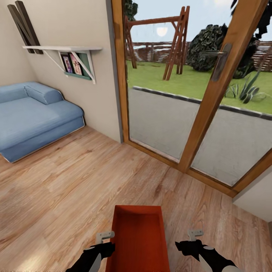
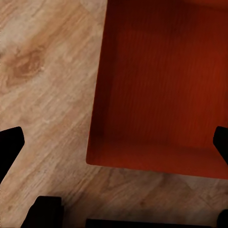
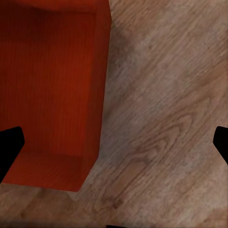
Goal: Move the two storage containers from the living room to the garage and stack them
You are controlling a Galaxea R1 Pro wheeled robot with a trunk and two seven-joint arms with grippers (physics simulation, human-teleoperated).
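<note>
One orange-red storage container [image 1: 139, 238] sits low in front of me over the living room's wood-plank floor [image 1: 68, 189], its open top up and nothing inside. My left gripper [image 1: 104, 237] is close beside the container's left wall, its fingers spread wide and empty. In the left wrist view the left gripper [image 2: 115, 142] hangs over the container [image 2: 161, 85], straddling its near corner. My right gripper [image 1: 195, 235] is open too, a short gap to the right of the container's right wall. The right wrist view has the container [image 3: 47, 85] off to one side. The garage is out of view.
A blue sofa [image 1: 34, 117] stands at the left wall under a white shelf [image 1: 64, 49] with framed pictures. Straight ahead is a wood-framed glass door [image 1: 211, 109] onto a patio and a lawn with a swing frame. A pale wall corner [image 1: 257, 196] juts in at the right.
</note>
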